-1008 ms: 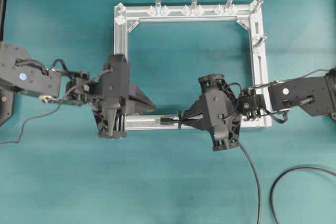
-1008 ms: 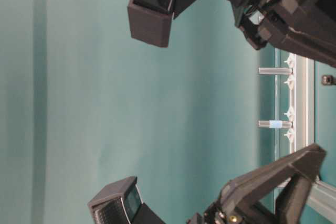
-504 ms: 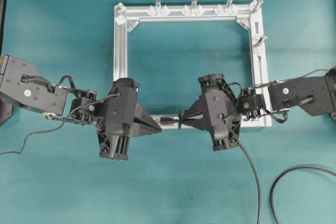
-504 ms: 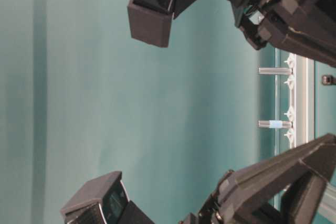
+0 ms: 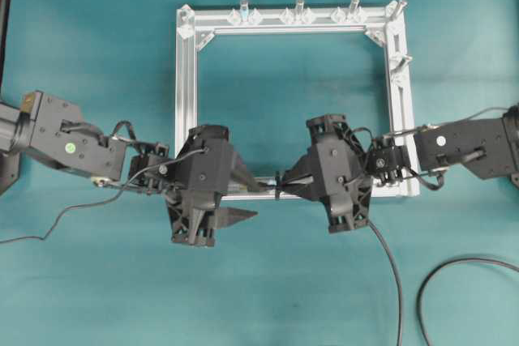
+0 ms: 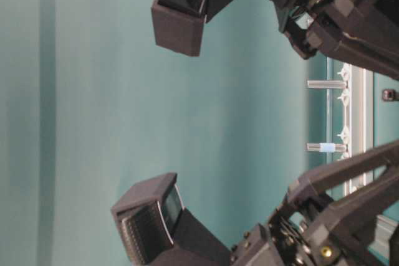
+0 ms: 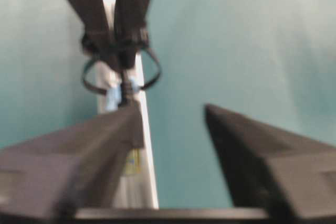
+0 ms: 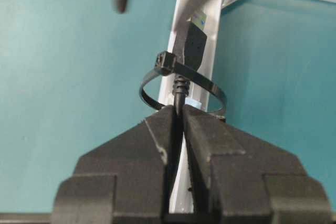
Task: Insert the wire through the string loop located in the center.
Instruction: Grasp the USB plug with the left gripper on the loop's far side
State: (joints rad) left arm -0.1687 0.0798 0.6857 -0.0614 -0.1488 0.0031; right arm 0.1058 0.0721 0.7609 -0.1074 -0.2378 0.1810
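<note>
On the frame's (image 5: 186,103) six o'clock rail, the right claw (image 8: 178,114) clamps the wire (image 8: 180,90), whose plug pokes through the string loop (image 8: 210,90). At nine o'clock of it, the left claw (image 5: 247,200) gapes apart, the rail and plug beneath one finger, bare tabletop (image 5: 268,281) beneath the other.

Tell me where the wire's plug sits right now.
In the right wrist view the plug has passed through the string loop, over the silver rail, just beyond the right pincer.
</note>
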